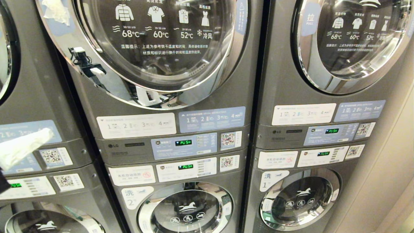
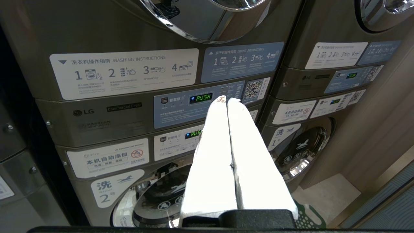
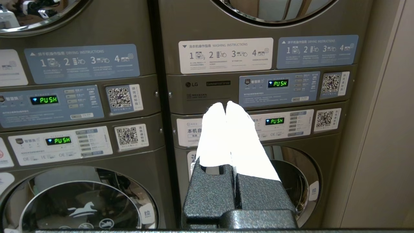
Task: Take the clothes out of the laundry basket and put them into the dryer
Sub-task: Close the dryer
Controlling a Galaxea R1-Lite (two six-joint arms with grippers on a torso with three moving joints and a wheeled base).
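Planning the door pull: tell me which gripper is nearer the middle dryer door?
Left. The left gripper is raised below-left of the dryer door; the right gripper is outside the head view.

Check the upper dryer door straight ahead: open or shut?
Shut. The dryer door sits flush in its chrome ring against the grey machine front, with no gap showing.

Lighting: we note even, bright indoor light. Glare: chrome door ring (image 1: 142, 87) mirrors the room; white end effector (image 3: 225, 106) wrapping blown out. Focus: sharp; green displays (image 1: 183, 142) legible.
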